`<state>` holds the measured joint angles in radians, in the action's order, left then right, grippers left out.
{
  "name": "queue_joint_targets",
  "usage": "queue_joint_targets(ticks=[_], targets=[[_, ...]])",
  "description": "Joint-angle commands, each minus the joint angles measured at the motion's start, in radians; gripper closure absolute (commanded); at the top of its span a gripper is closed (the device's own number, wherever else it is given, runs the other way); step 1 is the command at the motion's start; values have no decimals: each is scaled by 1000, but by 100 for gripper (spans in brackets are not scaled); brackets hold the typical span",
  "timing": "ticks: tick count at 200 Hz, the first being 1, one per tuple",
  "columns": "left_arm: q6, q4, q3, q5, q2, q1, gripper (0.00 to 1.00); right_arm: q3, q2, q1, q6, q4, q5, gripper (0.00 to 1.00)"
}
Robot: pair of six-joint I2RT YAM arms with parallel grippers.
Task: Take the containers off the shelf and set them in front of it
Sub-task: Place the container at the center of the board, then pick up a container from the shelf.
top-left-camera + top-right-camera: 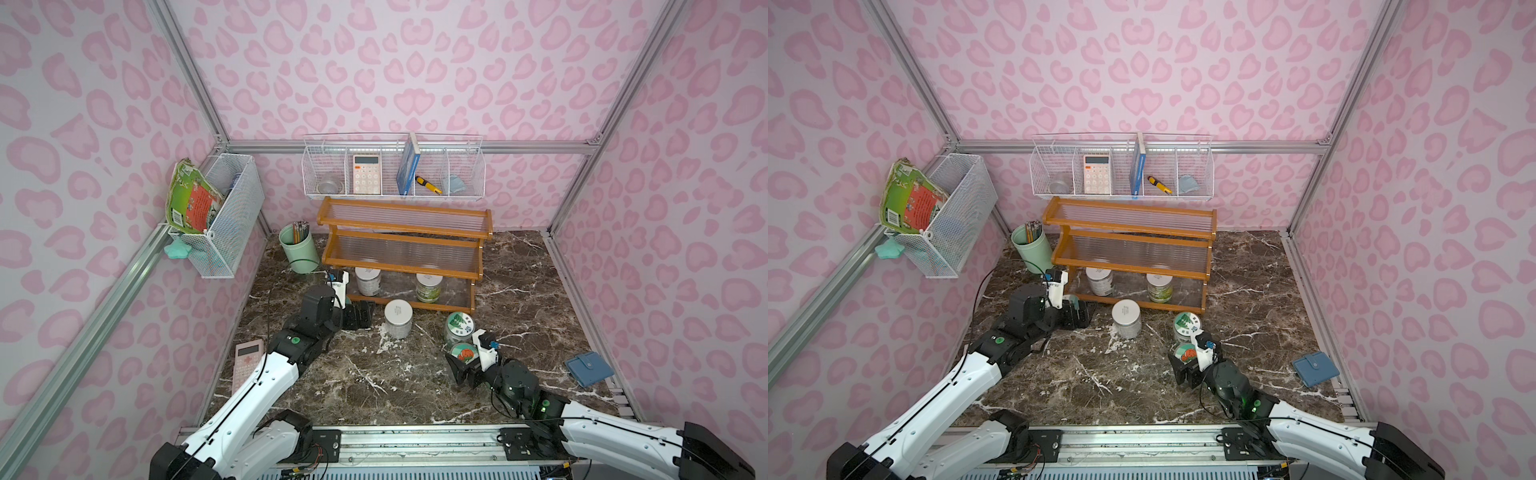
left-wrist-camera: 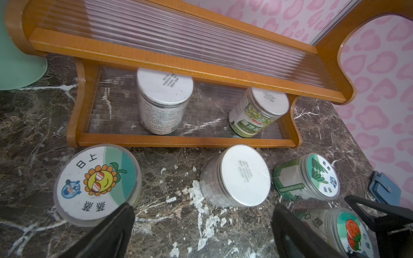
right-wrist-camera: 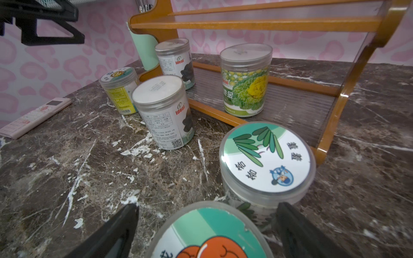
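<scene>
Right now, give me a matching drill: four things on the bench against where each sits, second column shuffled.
Things:
1. clear jar with sunflower-picture lid
2. clear jar with orange-picture lid
3. clear jar with green cabbage label
4. flat blue wallet

Places:
A. bottom tier of the orange-brown wooden shelf
B. dark marble table, far right, near its edge
C. on the table, just outside the open left gripper
D. on the table, inside the open right gripper

Pairs: 1-C, 2-D, 3-A, 4-B
</scene>
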<state>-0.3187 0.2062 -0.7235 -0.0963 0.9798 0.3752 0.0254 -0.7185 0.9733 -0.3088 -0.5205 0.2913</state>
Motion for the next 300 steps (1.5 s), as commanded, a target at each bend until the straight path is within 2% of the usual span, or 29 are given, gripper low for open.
queue_joint_targets(ticks=[1, 28, 48, 63, 104, 141, 201, 300], targets=[[-2, -13, -3, -2, 1, 1, 1, 31, 42, 5, -2, 81, 15, 1], [-2, 2, -16, 2, 4, 0, 1, 91, 95, 10, 12, 152, 37, 1], [0, 48, -56, 10, 26, -1, 1, 180, 64, -1, 31, 201, 46, 1], [6, 88, -87, 14, 49, -3, 1, 262, -10, -32, 40, 215, 12, 1], [27, 213, -178, -63, 100, -12, 1, 506, -288, -174, 35, 212, -196, 1], [5, 307, -189, -81, 77, -25, 1, 681, -517, -228, 13, 230, -260, 1], [-75, 335, -127, -121, 26, -53, 1, 759, -686, -229, -52, 227, -204, 1], [-76, 337, -123, -117, 11, -65, 1, 856, -900, -257, -72, 183, -77, 1]])
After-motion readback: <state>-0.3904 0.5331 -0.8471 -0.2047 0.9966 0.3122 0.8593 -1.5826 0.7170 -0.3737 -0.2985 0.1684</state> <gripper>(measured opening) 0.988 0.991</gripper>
